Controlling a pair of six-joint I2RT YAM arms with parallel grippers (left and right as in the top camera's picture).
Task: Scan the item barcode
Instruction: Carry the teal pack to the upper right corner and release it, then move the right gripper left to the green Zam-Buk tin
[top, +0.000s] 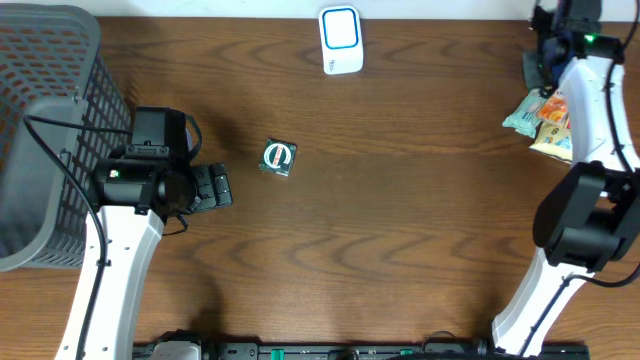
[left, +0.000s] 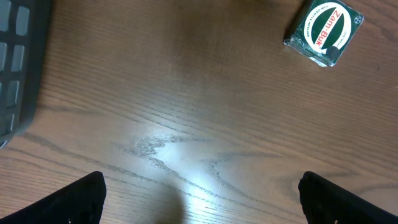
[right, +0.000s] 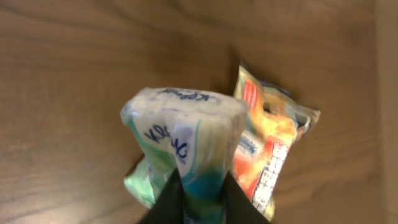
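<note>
We see the right pincer (right: 204, 205) closed narrowly on the near end of a tissue pack (right: 186, 137), one dark finger pressing on either side. The pack is soft and crinkled, white and pale green with blue lettering, and it stands up out of the fingers. Just beyond it, to the pincer's right, an orange snack packet (right: 273, 143) lies on the table (right: 74, 74). The left pincer (left: 202, 208) stands wide open and holds nothing. A green tin (left: 323, 31) lies ahead of it, off to its right. The white scanner (top: 341, 40) stands well apart from both pincers.
</note>
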